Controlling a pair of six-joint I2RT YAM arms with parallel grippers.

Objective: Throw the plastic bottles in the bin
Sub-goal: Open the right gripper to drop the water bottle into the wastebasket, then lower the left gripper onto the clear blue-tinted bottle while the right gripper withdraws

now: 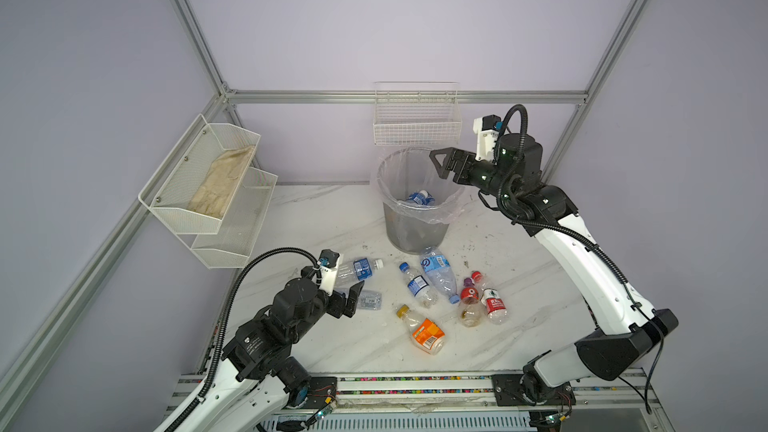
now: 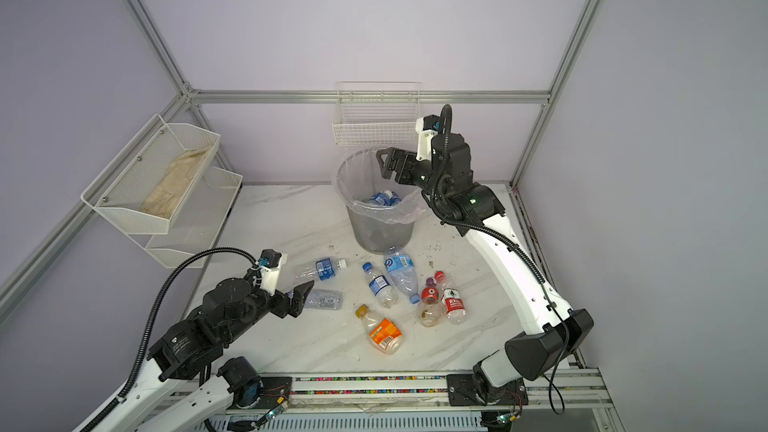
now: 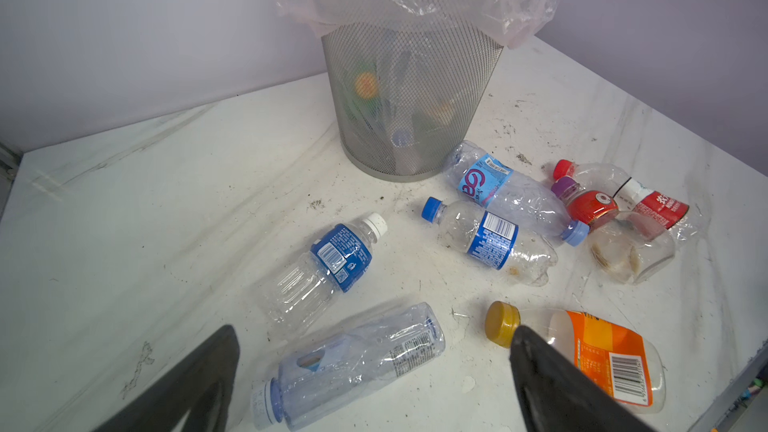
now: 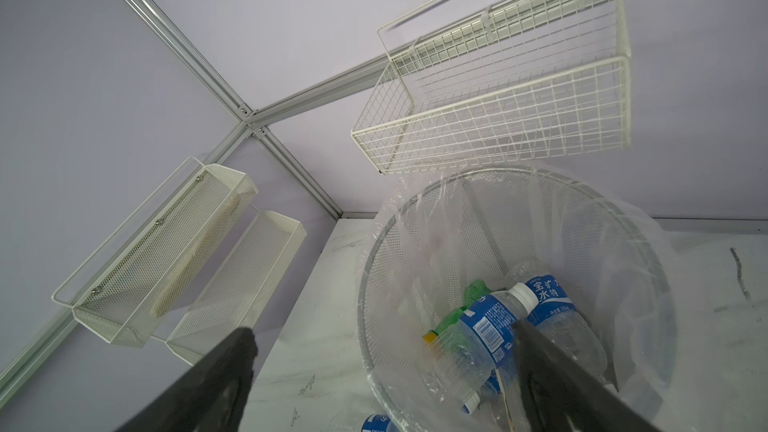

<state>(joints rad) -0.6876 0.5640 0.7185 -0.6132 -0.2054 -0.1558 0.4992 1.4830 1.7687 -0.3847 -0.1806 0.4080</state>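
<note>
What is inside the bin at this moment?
The bin holds at least two clear blue-labelled bottles lying over a green bottle, all within a clear liner bag. Whatever lies deeper is covered; through the mesh only blurred shapes show.

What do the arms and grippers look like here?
The left arm and right arm have white link shells and black joints, each trailed by a black ribbed hose. The left gripper and right gripper have black triangular fingers, with a white camera mount at each wrist. Small green lights glow on the right arm.
</note>
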